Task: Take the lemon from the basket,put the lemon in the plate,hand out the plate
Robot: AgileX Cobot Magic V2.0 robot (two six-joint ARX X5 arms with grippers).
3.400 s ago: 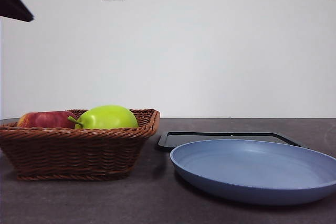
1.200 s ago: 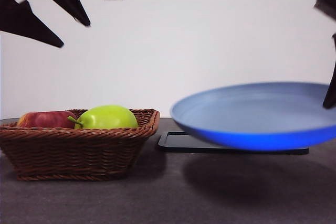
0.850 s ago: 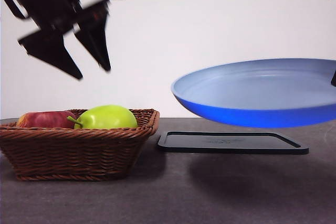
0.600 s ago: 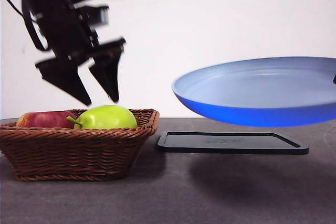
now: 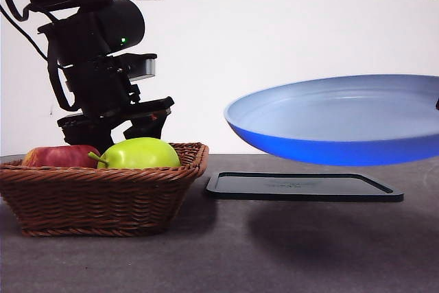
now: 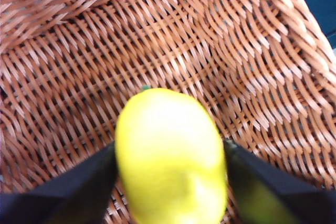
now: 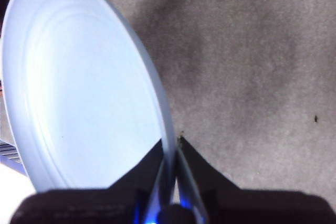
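Inside the basket [image 6: 252,40], the left gripper [image 6: 170,166] has its fingers spread either side of the lemon [image 6: 170,156], not yet lifted, while the right gripper [image 7: 172,153] pinches the plate [image 7: 79,87] rim aloft, awaiting fruit and handover.

The front camera sits low at tabletop [image 5: 206,259] height, facing the wall. The left wrist camera looks closely down into the basket [image 6: 252,51]; the right wrist camera looks along the plate [image 7: 79,93]. Both things also appear frontally.

Even, bright light; soft shadow under the plate [image 5: 336,118]; the close-up lemon [image 6: 170,156] looks blurred.
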